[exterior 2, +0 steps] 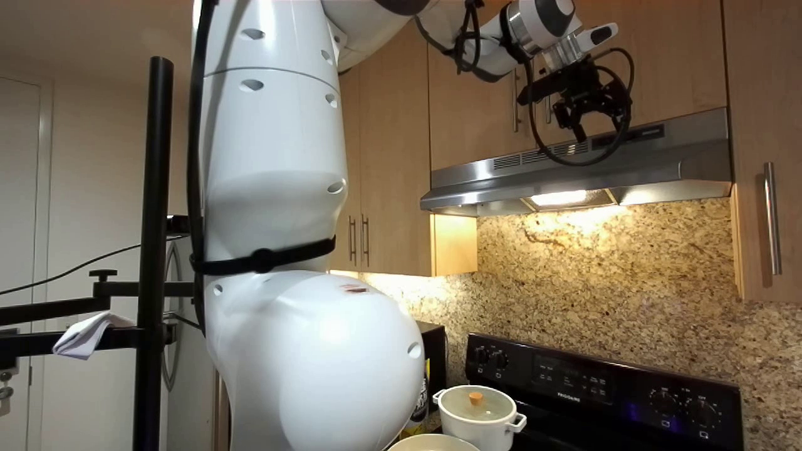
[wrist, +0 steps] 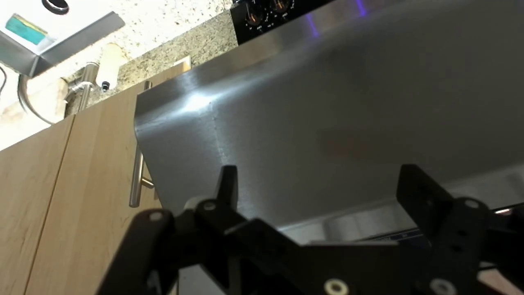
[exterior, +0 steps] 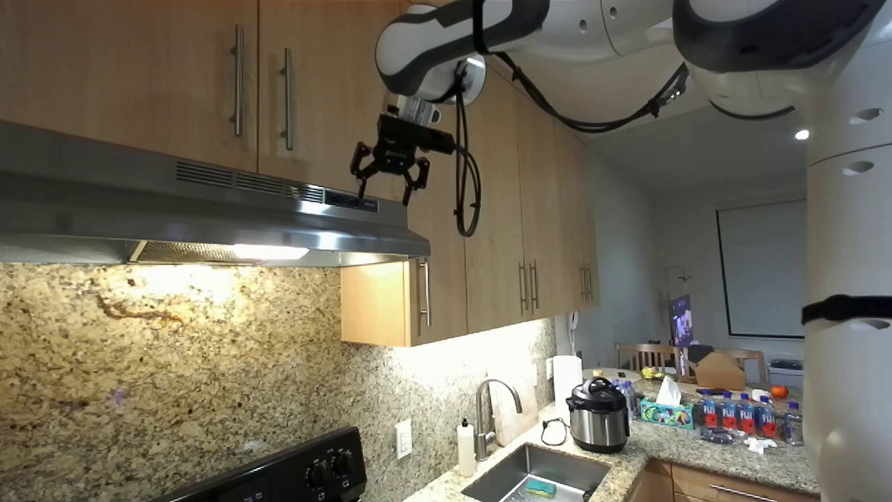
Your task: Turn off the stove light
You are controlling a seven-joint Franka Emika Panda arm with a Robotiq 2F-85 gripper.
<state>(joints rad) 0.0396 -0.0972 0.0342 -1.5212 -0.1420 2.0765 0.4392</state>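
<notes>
Your gripper is spread wide: the two black fingers stand well apart with only air between them, and through that gap the wrist view gives you the brushed steel of the range hood. In an exterior view one fingertip overlaps the hood's dark control strip; whether it touches, you cannot tell. The stove light sits under the hood, a bright oblong glowing in both exterior views, so it is on.

The hood is long and wedge-shaped, with narrow slotted vents along its upper front and, in the wrist view, a white glare near one corner. Beside and above it you see smooth, pale wood cabinets with straight metal bar handles. Below, the granite backsplash is speckled tan, brown and dark, brightest right under the light. Your arm is glossy white and rounded, with a black strap around it. The stove's back panel is shiny black with round knobs, and near it a round white pot wears a see-through lid topped by a small wooden knob.
</notes>
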